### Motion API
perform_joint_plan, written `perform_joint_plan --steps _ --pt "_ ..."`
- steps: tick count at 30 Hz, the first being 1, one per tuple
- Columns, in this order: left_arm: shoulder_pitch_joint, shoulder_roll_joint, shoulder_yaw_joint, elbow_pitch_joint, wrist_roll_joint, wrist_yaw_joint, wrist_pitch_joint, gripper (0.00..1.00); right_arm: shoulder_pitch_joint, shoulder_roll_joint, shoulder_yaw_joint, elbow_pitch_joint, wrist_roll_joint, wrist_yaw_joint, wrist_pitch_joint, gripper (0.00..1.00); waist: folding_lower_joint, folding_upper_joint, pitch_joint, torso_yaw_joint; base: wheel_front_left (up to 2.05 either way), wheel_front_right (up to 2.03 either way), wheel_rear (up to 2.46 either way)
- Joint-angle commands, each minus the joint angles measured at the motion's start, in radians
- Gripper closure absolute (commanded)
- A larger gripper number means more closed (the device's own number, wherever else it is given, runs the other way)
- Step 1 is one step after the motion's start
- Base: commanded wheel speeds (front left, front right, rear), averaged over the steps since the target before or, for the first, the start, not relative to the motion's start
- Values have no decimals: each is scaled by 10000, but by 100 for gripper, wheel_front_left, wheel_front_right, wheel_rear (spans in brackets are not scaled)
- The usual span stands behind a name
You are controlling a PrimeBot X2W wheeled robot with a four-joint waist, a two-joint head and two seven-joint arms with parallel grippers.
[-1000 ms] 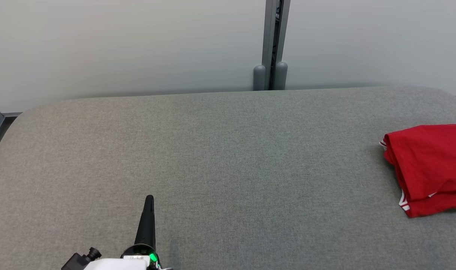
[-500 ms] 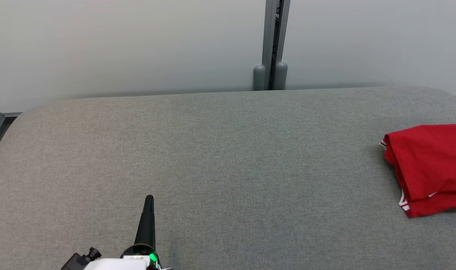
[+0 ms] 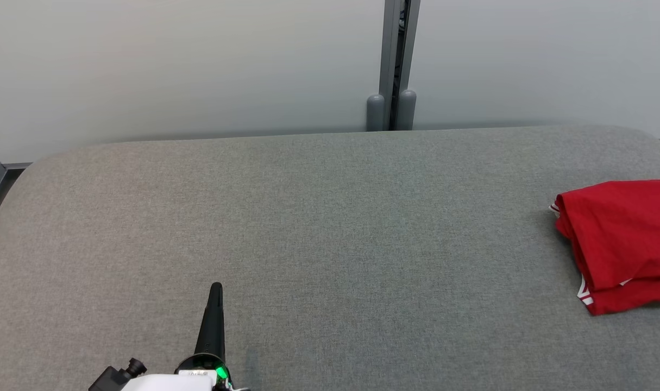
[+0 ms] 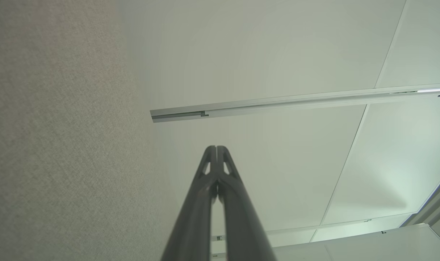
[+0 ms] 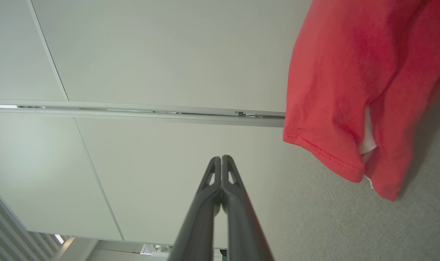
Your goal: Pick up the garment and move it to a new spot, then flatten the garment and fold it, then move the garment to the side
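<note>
We see the red garment (image 3: 620, 239) lying folded in a loose stack at the far right of the grey fabric-covered worktop (image 3: 330, 228). It is cut off by the head view's right edge, and slivers of white trim show at its left corner and along its near edge. Our left tool (image 3: 215, 287) sits at the lower left of that view, over the worktop and well apart from the garment, with a green light (image 3: 220, 372) glowing at its base. In its own wrist view the two dark fingers (image 4: 200, 203) press together at the tips, closed on nothing. Our right tool (image 5: 221, 158) is likewise closed and empty (its fingers meet tip to tip). The garment's stitched hem lies to the upper right of it in that wrist view, apart from the fingers. Behind the worktop stand pale wall panels (image 3: 199, 65), split by a grey vertical post (image 3: 393, 54).
</note>
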Motion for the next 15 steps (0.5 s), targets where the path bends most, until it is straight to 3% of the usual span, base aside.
perform_joint_plan --steps 1,15 --pt "-132 18 23 -32 8 -50 -9 100 -34 -37 7 28 -24 4 44 100 0 0 0 0 0 0 0" --pt "-132 18 23 -32 8 -50 -9 100 -45 -32 -13 28 -43 4 55 100 0 0 0 0 0 0 0"
